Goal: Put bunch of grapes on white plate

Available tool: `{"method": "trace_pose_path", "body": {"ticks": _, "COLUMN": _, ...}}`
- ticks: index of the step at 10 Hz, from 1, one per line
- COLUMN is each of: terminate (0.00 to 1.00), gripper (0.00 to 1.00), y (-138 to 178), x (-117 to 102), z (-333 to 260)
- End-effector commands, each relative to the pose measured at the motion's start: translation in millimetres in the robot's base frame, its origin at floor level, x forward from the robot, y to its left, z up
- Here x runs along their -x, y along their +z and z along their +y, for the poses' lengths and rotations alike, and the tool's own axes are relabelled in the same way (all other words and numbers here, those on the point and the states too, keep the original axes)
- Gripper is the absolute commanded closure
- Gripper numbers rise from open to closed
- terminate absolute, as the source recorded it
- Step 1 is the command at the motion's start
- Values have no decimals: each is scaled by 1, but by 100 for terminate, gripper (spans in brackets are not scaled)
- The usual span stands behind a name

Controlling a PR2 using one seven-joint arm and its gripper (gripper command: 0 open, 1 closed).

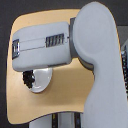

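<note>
The pincer was not visible as such: the bulky grey forearm (42, 45) of the arm lay across the scene and hid its tip, so whether its jaws stood open, closed or clamped on anything could not be told. Just below the forearm's lower edge, a dark knobbly mass (28, 79) showed. It was judged to be either the bunch of grapes or the pincer's own dark end, and the resolution did not permit a decision. This mass touched or overlapped the left rim of the white plate (44, 82), which lay near the left edge of the tan wooden table (60, 97), partly covered from above by the forearm. The visible part of the plate's centre appeared bare. On that evidence the task was judged to be at the placing stage, with the grapes at the plate's rim or just over it. Release and withdrawal of the arm were judged to remain.
</note>
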Motion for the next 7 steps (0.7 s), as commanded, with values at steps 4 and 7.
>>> {"method": "trace_pose_path", "body": {"ticks": 4, "terminate": 0, "gripper": 100, "y": -20, "x": -8, "z": -8}}
{"method": "trace_pose_path", "body": {"ticks": 7, "terminate": 0, "gripper": 100, "y": -25, "x": -9, "z": -6}}
